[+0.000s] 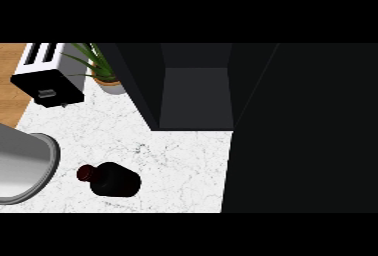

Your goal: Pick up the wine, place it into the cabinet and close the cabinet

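Since neither the left hand nor the right hand shows in the head view, how far either is open, what it holds and how its arm is posed cannot be told, so places here are given by the things themselves. The wine bottle (pixel 112 180) rests on the white marbled tabletop (pixel 184 165), toward the lower left, with its dark red top pointing left. Whether it stands or lies I cannot tell from this steep angle. It touches nothing around it. Just left of it, at the view's edge, is a grey curved shape (pixel 26 165) with a pale rim; whether it is a forearm or a vessel is unclear. Behind the bottle, well apart, the black cabinet (pixel 196 95) is open, its dim grey inside showing, and a broad black panel (pixel 303 130) fills the right side. At the far left sit a black-and-white toaster (pixel 48 75) and, beside it, a green plant (pixel 100 62) in a pale pot.
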